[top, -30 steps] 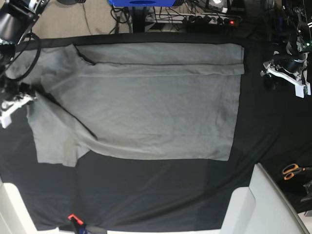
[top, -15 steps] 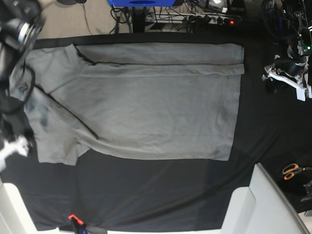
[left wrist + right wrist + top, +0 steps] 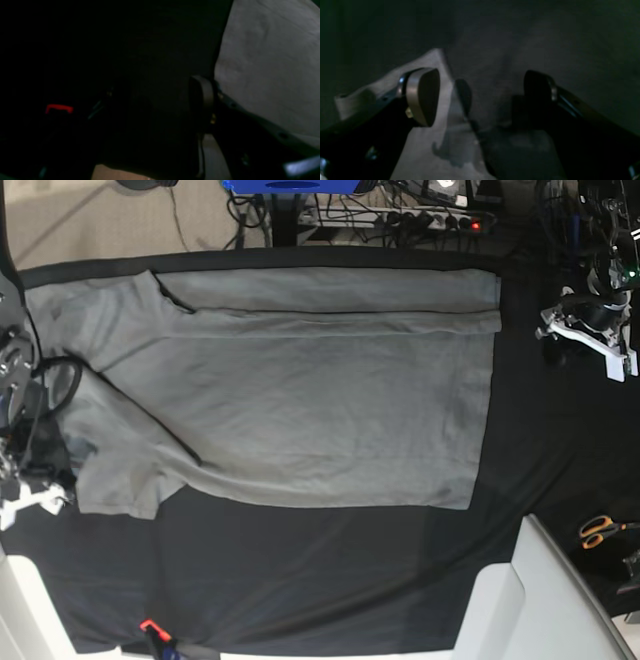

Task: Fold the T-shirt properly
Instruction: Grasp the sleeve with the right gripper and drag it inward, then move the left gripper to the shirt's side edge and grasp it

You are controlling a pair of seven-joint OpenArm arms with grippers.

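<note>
The base view is evenly lit from overhead, sharp, with soft shadows along the T-shirt (image 3: 300, 390) folds. Both wrist views are very dim, grainy and blurred. In the right wrist view the gripper (image 3: 482, 97) casts a soft shadow on the cloth.

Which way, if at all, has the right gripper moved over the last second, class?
Yes. In the base view the right gripper has travelled down the picture along the T-shirt's sleeve edge, towards the red clip.

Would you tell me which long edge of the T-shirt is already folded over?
The far edge of the T-shirt, nearest the power strip, carries a doubled strip; the near edge lies flat.
</note>
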